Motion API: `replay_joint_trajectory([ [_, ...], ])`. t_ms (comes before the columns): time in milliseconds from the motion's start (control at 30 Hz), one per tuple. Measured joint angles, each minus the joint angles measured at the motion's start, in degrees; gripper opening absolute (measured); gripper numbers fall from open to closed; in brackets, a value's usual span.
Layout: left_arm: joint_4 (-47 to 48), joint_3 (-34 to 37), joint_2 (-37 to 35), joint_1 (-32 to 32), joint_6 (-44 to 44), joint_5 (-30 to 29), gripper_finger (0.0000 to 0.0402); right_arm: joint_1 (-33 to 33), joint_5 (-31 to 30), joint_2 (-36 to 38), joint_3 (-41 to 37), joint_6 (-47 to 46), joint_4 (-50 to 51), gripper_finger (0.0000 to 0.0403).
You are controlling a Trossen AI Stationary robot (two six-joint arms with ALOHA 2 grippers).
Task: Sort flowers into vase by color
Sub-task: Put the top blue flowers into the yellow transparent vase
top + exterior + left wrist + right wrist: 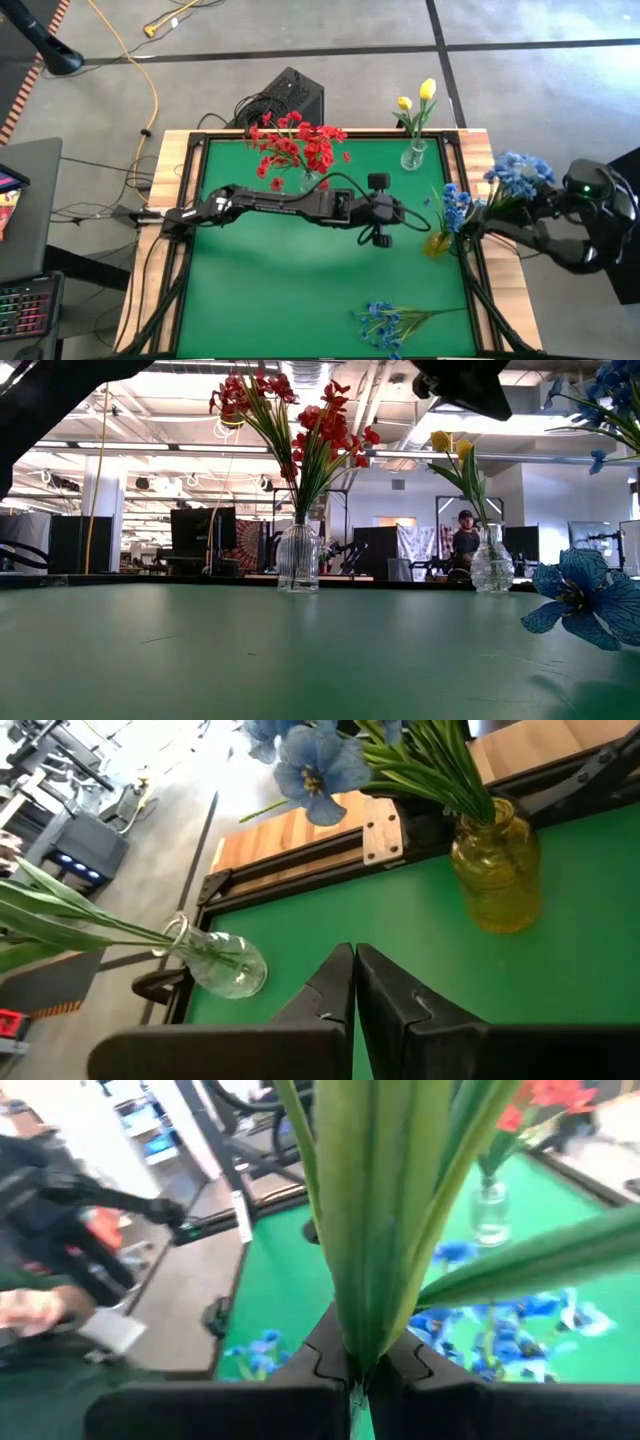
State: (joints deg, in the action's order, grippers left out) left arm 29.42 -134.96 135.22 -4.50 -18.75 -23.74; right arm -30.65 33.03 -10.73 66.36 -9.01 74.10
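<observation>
High view: the green-topped bench (300,290) carries three vases and one loose spray. A ribbed clear glass vase (297,558) at the far centre holds the red flowers (295,145). A second clear glass vase (414,155) at the far right holds two yellow tulip buds (417,96). An amber glass vase (496,870) stands at the right edge, mid-depth, with blue flowers (455,205) in it. One loose blue spray (390,322) lies flat on the bench at the near right, well apart from all three vases.

Left gripper (380,222) is reached across the bench centre, just left of the amber vase and not touching it. Left wrist view shows its jaws together with nothing between them, above bare green surface, with the amber vase and the yellow-bud vase beyond.

Right gripper (352,1370) is off the right edge of the bench. Right wrist view shows its jaws clamped on the green stems of a blue-flowered bunch (520,175), whose blooms sit above the bench's right rim, just right of the amber vase. Whether this bunch's stems touch the vase cannot be determined.

Low view: one blue bloom (580,598) shows at the right; a person (465,538) is visible in the room behind the bench.
</observation>
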Motion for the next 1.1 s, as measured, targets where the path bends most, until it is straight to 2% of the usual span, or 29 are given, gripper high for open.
replay_joint_trajectory([
  [167,-0.81,0.00,0.00,1.06,1.48,3.03,0.0000,-6.65,0.45,4.52,-2.97,4.18,0.22,0.0038],
  [433,-1.47,0.00,0.00,2.03,2.21,7.32,0.0000,-16.20,4.64,10.44,-7.07,11.88,0.07,0.0038],
  [667,-1.98,0.20,0.02,2.11,0.31,8.85,0.0000,-23.24,10.38,10.42,-7.88,16.97,2.48,0.0039],
  [1100,-1.96,0.22,0.04,2.46,-0.25,10.18,0.0000,-30.88,12.33,10.39,-10.03,23.06,5.19,0.0039],
])
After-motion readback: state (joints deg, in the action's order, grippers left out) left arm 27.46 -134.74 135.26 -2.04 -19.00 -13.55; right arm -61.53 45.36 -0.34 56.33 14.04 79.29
